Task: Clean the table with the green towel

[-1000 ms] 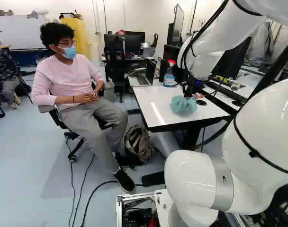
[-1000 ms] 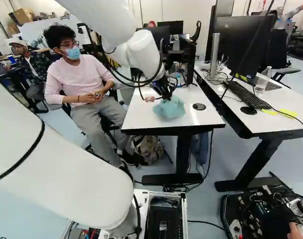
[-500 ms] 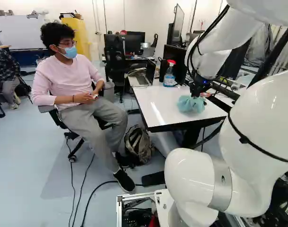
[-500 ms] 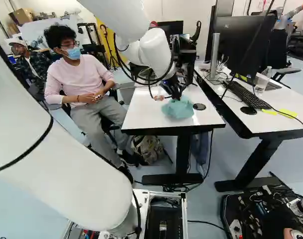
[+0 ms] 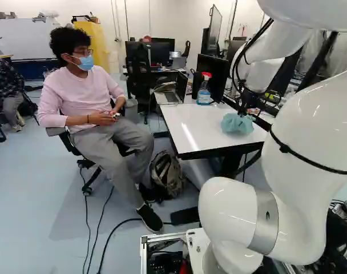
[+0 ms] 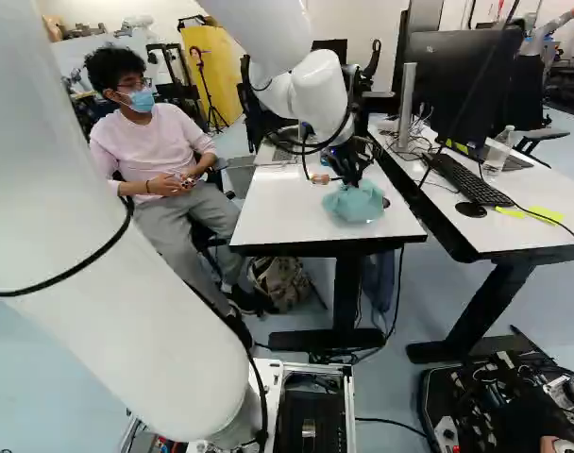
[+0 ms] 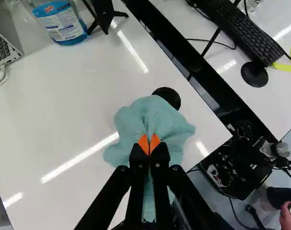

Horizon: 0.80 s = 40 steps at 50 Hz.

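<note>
Cannot see all of black disc [image 7: 168,96], partly hidden by towel [image 7: 157,116]; see laptop [image 7: 2,53] and spray bottle [image 7: 64,24] cut off by wrist view's edge; cannot identify pinkish thing [image 6: 320,178] near towel in right base view, too small

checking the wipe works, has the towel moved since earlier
Yes: rightward in the right base view; the towel now partly hides the black disc.

I see my arm [image 5: 310,125] in glossy white, all thick rounded casings, with a silvery collar [image 5: 269,228] and black cables [image 5: 284,148] along it. My tool [image 6: 347,162] is black, with orange pads [image 7: 143,143] and small pale screws [image 7: 157,165].
</note>
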### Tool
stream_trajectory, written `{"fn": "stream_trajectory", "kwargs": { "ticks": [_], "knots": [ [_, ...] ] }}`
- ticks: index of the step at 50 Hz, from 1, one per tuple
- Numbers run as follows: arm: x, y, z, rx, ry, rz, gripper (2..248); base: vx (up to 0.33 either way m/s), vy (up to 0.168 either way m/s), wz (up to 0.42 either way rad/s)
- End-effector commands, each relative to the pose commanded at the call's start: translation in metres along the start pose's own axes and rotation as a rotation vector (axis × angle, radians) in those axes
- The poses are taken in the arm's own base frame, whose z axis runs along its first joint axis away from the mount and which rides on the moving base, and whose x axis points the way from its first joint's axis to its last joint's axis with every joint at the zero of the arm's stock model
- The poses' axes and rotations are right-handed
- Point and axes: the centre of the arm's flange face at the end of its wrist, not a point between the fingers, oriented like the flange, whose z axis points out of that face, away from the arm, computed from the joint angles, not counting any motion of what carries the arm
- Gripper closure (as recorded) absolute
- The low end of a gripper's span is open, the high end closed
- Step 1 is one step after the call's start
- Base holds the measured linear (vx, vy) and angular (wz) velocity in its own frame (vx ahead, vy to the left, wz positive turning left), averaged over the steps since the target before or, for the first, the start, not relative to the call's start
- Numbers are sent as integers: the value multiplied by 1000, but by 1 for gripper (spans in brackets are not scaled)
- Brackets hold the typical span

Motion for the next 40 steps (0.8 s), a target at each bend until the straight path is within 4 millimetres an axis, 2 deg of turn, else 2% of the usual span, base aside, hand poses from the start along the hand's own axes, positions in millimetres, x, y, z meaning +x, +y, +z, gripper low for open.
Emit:
{"fn": "stream_trajectory", "kwargs": {
  "ticks": [24,40],
  "knots": [
    [27,33,18,-36,2,53,226,0,0,0],
    [33,60,23,-65,2,96,226,0,0,0]
  ]
}}
